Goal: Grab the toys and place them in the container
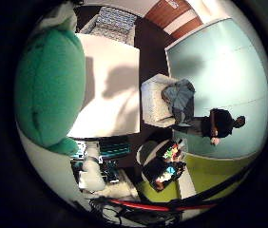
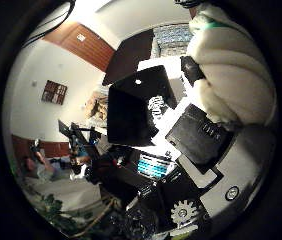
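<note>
A green and cream plush toy (image 1: 48, 85) fills much of both palm views and sits right against the palm. My right hand (image 2: 196, 135) has its fingers curled round the toy and holds it up above the white table (image 1: 112, 90). Its cream side (image 2: 231, 75) shows in the thumb side view. A black open container (image 2: 131, 107) stands on the table, some way from the hand. A small black-and-white striped toy (image 2: 156, 105) lies inside the container.
A white armchair (image 1: 155, 102) stands past the table's edge, and a patterned chair (image 1: 115, 21) stands at another side of it. A round seat with colourful items (image 1: 165, 166) is on the green floor. A pale glass wall (image 1: 219, 71) lies beyond.
</note>
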